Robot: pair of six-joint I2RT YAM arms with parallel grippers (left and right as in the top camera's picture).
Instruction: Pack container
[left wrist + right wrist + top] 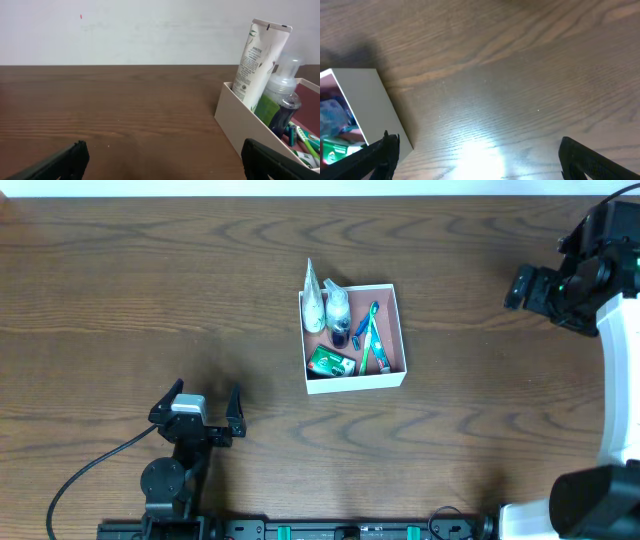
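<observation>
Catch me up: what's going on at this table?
Nothing is being handled right now. The left end effector sits open and empty near the table's front edge. The right end effector is open and empty too, off to the side of the container. The container holds a white tube, a pump bottle, a green packet and what look like toothbrushes. No loose items show outside it.
</observation>
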